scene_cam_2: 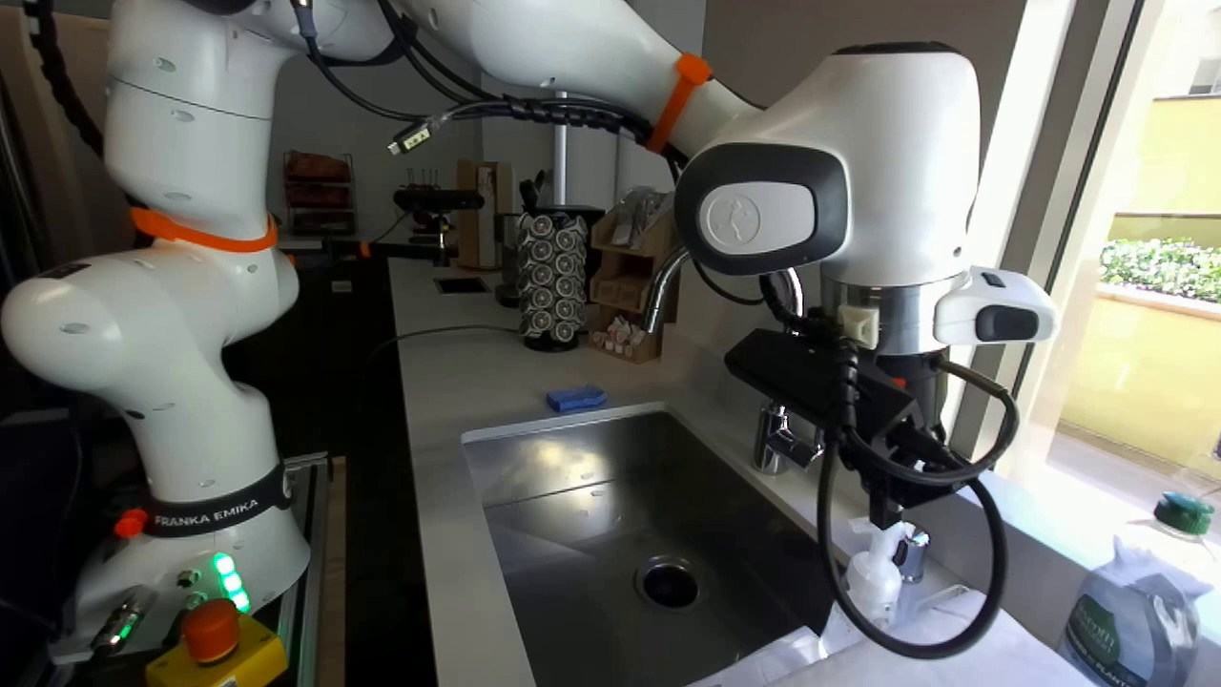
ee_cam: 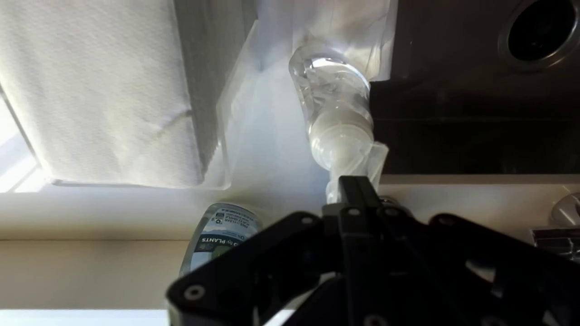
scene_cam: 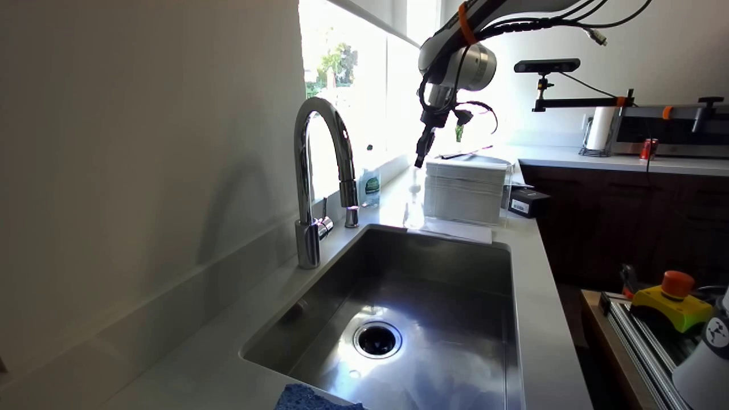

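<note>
A: Along the bright window [scene_cam: 370, 114], the worktop [scene_cam: 544, 319] is running around a steel sink [scene_cam: 444, 253]. Where is the pump bottle [ee_cam: 337, 108] standing?

B: On the worktop at the sink's end, between the sink and the paper stack [scene_cam: 464, 193]. It is standing upright, so its long axis is running up towards the gripper [scene_cam_2: 887, 515].

A: How are the fingers [ee_cam: 351, 190] sitting?

B: They are pressing together, no gap showing, and I'm seeing nothing between them.

A: And which way is the bottle lying from them?

B: Almost straight below. The fingertips are hanging right at the pump head [ee_cam: 343, 147]. In both exterior views they are meeting or nearly meeting it; I can't tell whether they are touching. In the wrist view, a clear flap [ee_cam: 379, 158] is sticking out there, partly hiding behind the fingers.

A: Is anything crowding it?

B: The labelled bottle [ee_cam: 222, 235] is standing near, on the window side. The tap [scene_cam: 302, 171] is rising beside the sink, well apart.

A: So height is mattering most?

B: I'm judging so: the gripper is leaning slightly, but its fingertips are nearly lining up with the bottle's axis.
</note>
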### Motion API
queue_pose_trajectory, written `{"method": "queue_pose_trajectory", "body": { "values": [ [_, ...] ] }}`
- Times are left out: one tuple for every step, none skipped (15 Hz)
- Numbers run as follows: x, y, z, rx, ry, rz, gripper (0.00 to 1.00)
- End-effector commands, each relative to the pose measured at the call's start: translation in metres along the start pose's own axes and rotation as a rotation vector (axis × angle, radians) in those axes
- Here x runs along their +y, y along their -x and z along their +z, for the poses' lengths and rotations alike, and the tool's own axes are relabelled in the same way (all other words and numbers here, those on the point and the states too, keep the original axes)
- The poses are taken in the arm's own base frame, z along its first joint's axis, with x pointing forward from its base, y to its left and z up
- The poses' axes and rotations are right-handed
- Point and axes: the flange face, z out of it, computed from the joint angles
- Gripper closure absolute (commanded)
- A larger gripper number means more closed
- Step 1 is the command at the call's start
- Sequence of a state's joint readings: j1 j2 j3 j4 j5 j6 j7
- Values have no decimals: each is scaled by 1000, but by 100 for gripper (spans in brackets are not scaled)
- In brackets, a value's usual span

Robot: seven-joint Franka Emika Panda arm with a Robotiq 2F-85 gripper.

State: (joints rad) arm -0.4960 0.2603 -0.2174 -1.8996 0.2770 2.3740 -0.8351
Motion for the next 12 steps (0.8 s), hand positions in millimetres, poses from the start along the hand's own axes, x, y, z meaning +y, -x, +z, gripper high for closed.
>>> {"method": "queue_pose_trajectory", "body": {
  "values": [
    [-5, 9, 41, -108, -17, -8, 100],
    [-5, 9, 42, -114, -11, -12, 100],
    [-6, 8, 43, -119, -8, -14, 100],
    [-6, 8, 43, -122, -4, -15, 100],
    [-6, 8, 44, -128, 0, -15, 100],
    [-6, 8, 46, -133, 5, -15, 100],
    [-6, 8, 46, -137, 7, -18, 100],
    [-7, 7, 46, -139, 9, -18, 100],
    [-7, 7, 46, -141, 11, -19, 100],
    [-7, 7, 46, -141, 12, -19, 100],
    [-7, 6, 46, -142, 12, -19, 100],
    [-7, 6, 45, -141, 12, -19, 100]
  ]
}}
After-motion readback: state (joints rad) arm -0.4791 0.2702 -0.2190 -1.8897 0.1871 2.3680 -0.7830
